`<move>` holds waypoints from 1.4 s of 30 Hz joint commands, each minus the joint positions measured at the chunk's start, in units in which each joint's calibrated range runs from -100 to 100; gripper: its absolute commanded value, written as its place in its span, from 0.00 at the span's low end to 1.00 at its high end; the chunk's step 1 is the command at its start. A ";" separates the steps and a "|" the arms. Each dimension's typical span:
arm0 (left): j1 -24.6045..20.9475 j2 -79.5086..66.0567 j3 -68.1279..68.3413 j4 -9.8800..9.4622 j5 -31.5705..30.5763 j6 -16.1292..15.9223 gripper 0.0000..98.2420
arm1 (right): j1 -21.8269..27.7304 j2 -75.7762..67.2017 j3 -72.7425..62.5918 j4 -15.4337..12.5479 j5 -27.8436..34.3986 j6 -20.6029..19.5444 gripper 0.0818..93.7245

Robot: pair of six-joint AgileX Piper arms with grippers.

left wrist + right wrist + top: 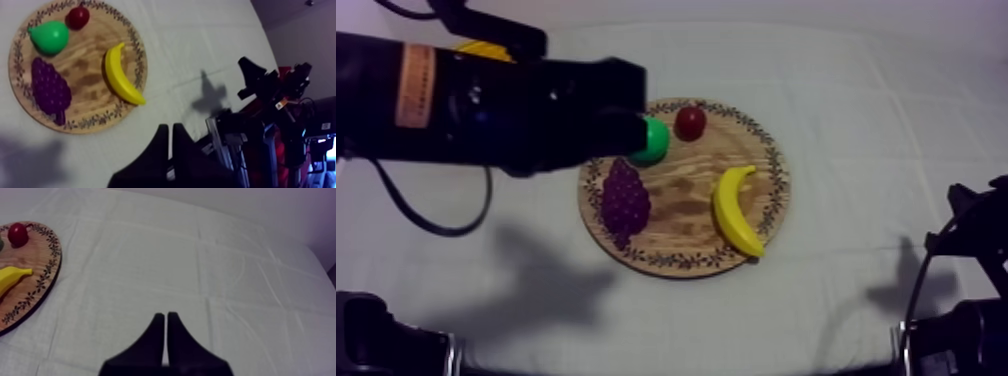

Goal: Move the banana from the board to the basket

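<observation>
Board: a round wooden board (pixel 686 200) with a patterned rim lies mid-table on the grey-white cloth (pixel 876 120), carrying four toy fruits.
Banana: the banana (pixel 738 212) lies on the board's right half, near the rim, touched by neither gripper.
Other fruit: a purple bunch of grapes (pixel 624 198) fills the board's left half. A green pear (pixel 654 140) and a small red fruit (pixel 689 122) sit side by side at its far edge.
Basket: a sliver of the yellow basket (pixel 483 48) peeks out behind the left arm (pixel 486 105) at the table's far left. Its contents cannot be made out.
Left gripper: the left gripper (pixel 169 126) hangs high above the board's far left part, its black fingers pressed together on nothing. From above, the arm's tip overlaps the pear.
Right gripper: the right gripper (pixel 165 315) sits low at the right of the table, well apart from the board, its fingers closed and empty.
</observation>
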 commanded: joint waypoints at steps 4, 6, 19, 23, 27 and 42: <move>0.28 4.65 -2.57 0.69 3.01 0.82 0.03 | -0.01 -0.02 0.02 0.01 -0.05 0.01 0.00; 0.35 6.49 -4.01 0.90 4.79 0.93 0.03 | -0.01 -0.02 0.02 0.01 -0.05 0.01 0.00; -0.62 15.00 -7.24 3.26 8.04 -0.88 0.05 | -0.01 -0.02 0.02 0.01 -0.05 0.01 0.00; -0.17 16.05 -8.18 3.35 8.93 -1.94 0.08 | -0.01 -0.02 0.02 0.01 -0.05 0.01 0.00; 0.12 16.31 -8.01 3.39 10.93 -1.54 0.46 | -0.01 -0.02 0.02 0.01 -0.05 0.01 0.00; -1.26 16.62 -4.20 5.49 1.19 -2.18 0.62 | -0.01 -0.02 0.02 0.01 -0.05 0.01 0.00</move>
